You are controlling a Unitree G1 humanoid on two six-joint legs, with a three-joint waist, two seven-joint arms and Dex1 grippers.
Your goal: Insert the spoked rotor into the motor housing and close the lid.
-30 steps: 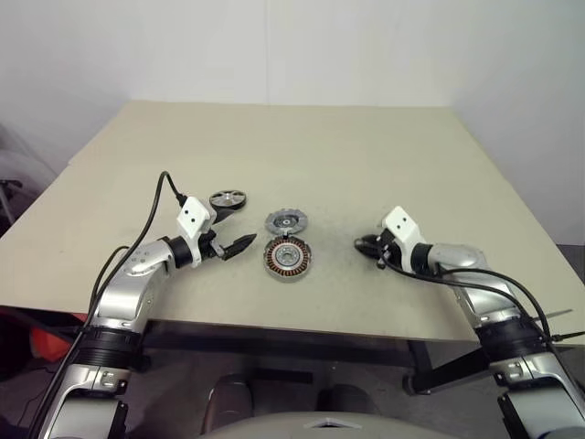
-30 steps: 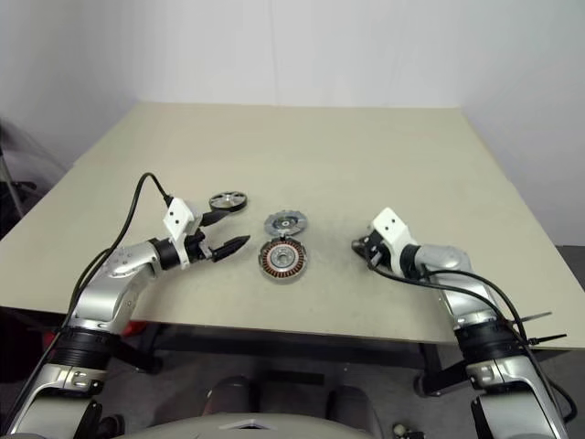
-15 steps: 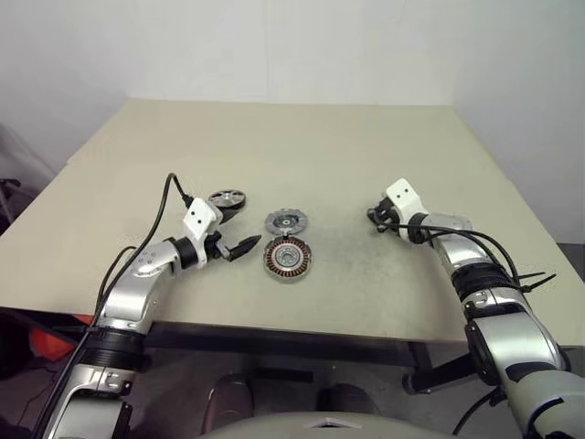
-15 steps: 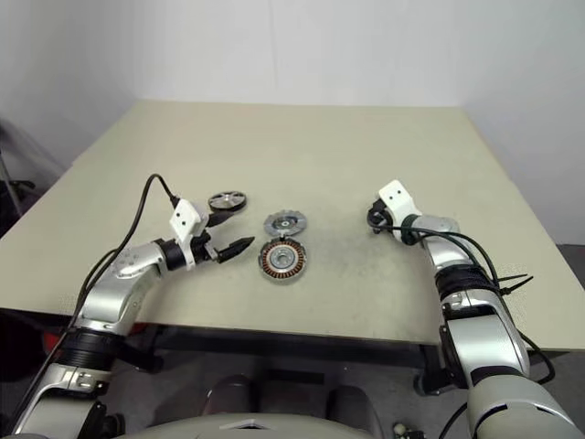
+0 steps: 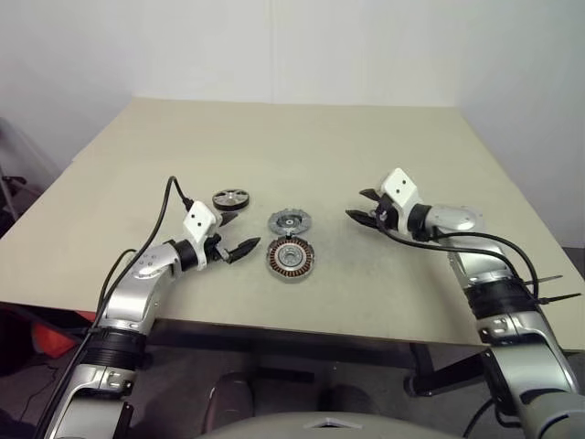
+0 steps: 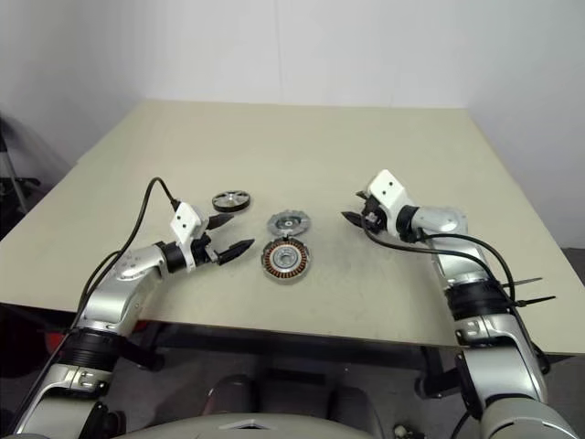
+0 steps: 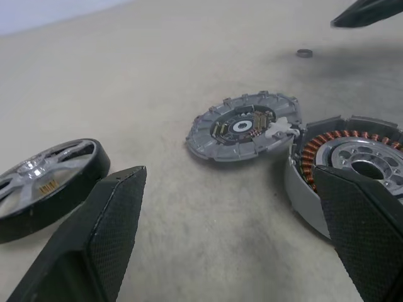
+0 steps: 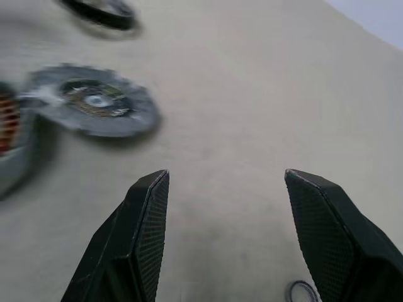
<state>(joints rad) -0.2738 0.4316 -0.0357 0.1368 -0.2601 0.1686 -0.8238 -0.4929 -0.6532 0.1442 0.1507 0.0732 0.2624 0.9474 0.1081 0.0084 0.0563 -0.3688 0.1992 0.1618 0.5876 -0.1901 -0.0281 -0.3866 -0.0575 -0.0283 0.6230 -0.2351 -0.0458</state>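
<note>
beige table [image 5: 366,155] stands against plain white walls, bare beyond the parts. motor housing [image 5: 290,259] lies near the front edge, windings up, its grey toothed lid [image 5: 288,222] touching its far side, evidently laid open for loading. spoked rotor [image 5: 229,198] sits apart on the left. left gripper [image 5: 239,247], fingers spread, empty, hovers between rotor and housing. right gripper [image 5: 365,205], fingers apart, empty, hangs clear. small dark ring [image 7: 304,53] lies loose.
</note>
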